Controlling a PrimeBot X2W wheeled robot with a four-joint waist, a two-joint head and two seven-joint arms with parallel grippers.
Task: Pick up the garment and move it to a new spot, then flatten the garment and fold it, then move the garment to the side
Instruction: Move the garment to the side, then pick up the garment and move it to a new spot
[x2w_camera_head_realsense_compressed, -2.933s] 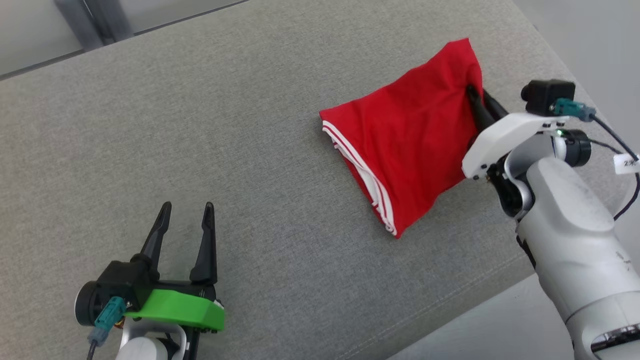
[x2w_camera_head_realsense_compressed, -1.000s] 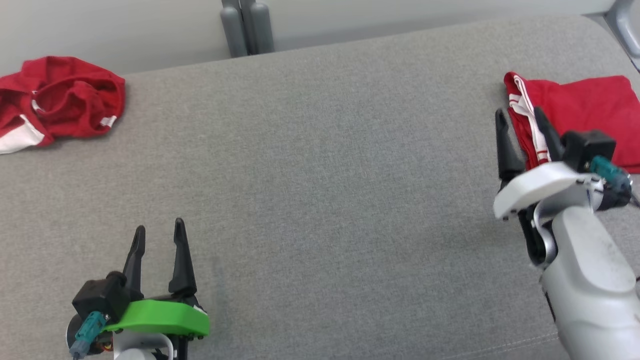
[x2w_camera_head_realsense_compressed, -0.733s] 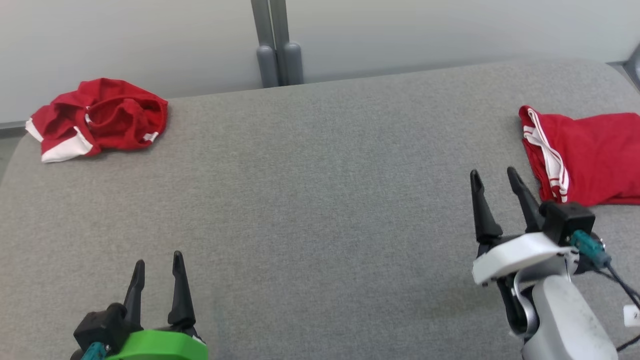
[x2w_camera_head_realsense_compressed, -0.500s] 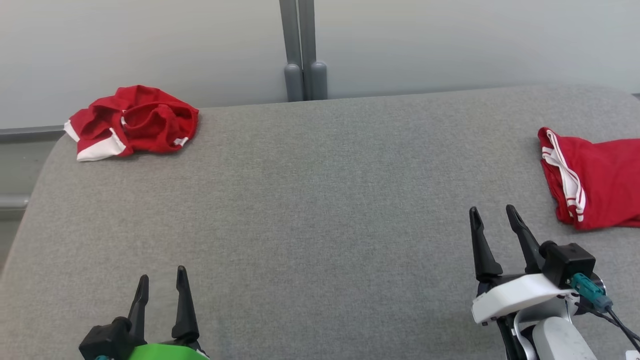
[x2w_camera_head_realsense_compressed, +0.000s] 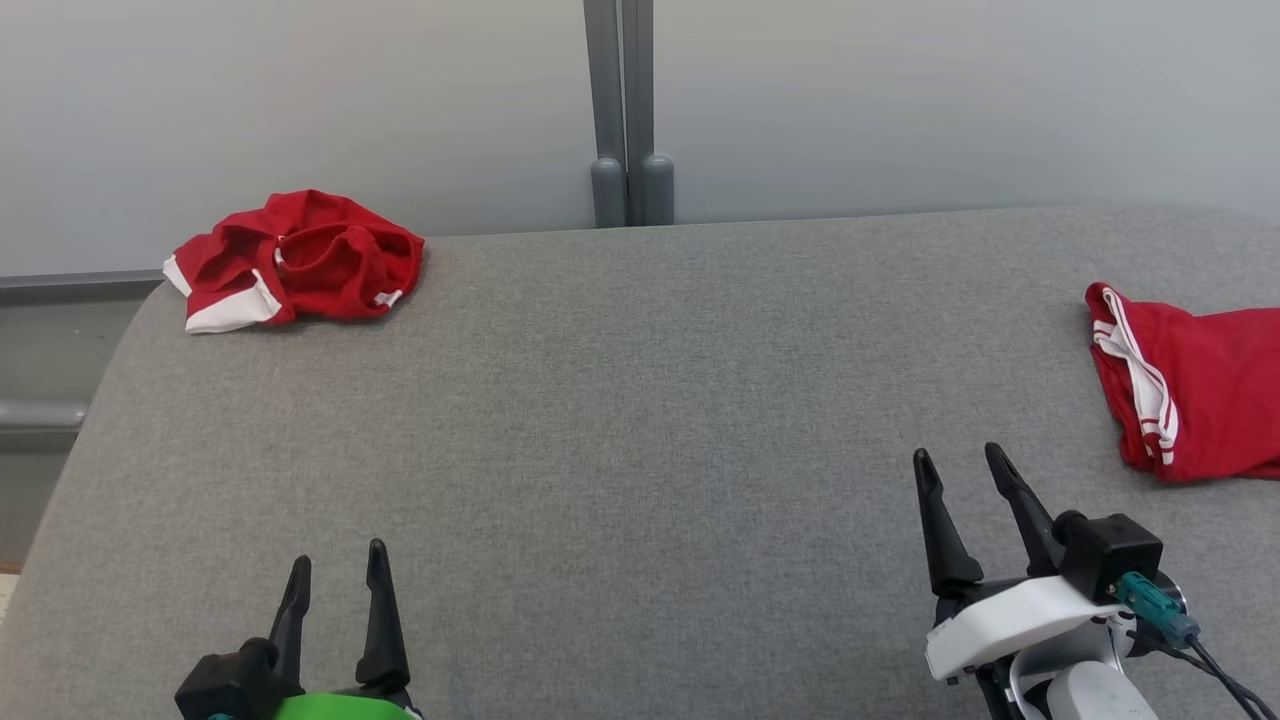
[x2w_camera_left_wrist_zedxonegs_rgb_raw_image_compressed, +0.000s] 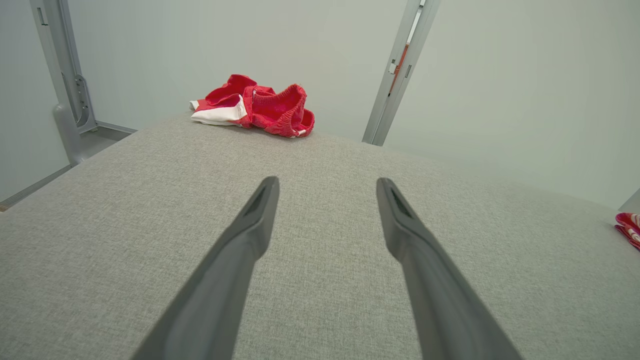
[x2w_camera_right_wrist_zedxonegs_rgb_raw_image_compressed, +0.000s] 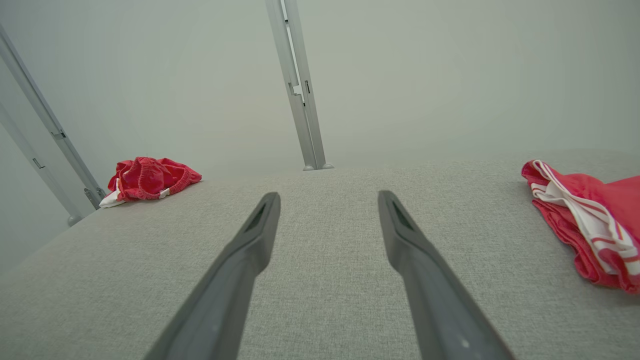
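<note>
Garment (x2w_camera_head_realsense_compressed: 300, 255) crumpled, far ahead of left gripper (x2w_camera_head_realsense_compressed: 340, 553), well apart.

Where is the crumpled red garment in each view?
Head view: crumpled red garment upper left, at the far edge of the table.
Left wrist view: garment top, left of centre.
Right wrist view: garment left, mid-height.
Landmark: grey post to its right.

On the tabletop (x2w_camera_head_realsense_compressed: 640, 400) one garment (x2w_camera_head_realsense_compressed: 300, 258) lies at the far left, a second garment (x2w_camera_head_realsense_compressed: 1195, 395) at the right edge, the left tool (x2w_camera_head_realsense_compressed: 340, 555) and right tool (x2w_camera_head_realsense_compressed: 956, 454) near the front, a post (x2w_camera_head_realsense_compressed: 628, 110) behind.
</note>
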